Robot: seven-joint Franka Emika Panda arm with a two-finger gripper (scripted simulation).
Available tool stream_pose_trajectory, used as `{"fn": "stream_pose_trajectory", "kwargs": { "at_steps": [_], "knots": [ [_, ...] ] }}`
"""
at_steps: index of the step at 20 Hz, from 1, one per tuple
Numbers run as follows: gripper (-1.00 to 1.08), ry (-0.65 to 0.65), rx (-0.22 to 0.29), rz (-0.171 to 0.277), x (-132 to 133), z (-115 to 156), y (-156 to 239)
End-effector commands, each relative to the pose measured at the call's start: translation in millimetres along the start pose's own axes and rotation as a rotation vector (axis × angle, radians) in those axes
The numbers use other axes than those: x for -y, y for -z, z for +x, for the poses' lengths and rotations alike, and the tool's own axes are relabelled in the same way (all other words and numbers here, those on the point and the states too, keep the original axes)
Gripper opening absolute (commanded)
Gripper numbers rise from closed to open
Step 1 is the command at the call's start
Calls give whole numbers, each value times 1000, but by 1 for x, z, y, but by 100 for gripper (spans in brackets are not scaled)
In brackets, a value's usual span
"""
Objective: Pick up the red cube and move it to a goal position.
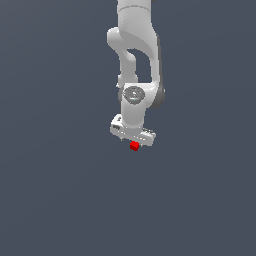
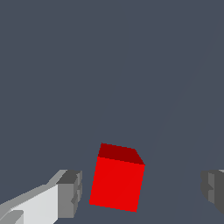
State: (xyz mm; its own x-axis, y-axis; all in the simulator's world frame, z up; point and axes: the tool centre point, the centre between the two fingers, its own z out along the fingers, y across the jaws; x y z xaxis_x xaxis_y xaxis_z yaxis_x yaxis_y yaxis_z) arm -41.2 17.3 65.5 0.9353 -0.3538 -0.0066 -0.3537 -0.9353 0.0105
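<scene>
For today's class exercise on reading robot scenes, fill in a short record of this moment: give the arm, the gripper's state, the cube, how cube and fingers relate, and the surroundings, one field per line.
arm: one white Franka Panda arm, reaching down in the exterior view
gripper: white two-finger gripper, open
cube: small plain bright red cube, slightly rotated relative to the fingers
relation: cube sits between the grey fingertips, nearer one of them, with a gap on each side; not gripped
surroundings: uniform dark grey-blue surface
goal: no marker visible
</scene>
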Motion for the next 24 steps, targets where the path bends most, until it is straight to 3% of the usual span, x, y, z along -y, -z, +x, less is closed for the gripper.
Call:
{"fn": "stream_pose_trajectory", "kwargs": {
  "at_steps": [1,11,21,22,24],
  "knots": [
    [100,-55,-2,3,4,-5,-13],
    [100,-182,-6,10,15,-14,-46],
    [100,-181,-6,11,16,-14,-45],
    [-100,-181,-6,11,16,-14,-45],
    [-100,-181,-6,11,16,-14,-45]
  ]
}}
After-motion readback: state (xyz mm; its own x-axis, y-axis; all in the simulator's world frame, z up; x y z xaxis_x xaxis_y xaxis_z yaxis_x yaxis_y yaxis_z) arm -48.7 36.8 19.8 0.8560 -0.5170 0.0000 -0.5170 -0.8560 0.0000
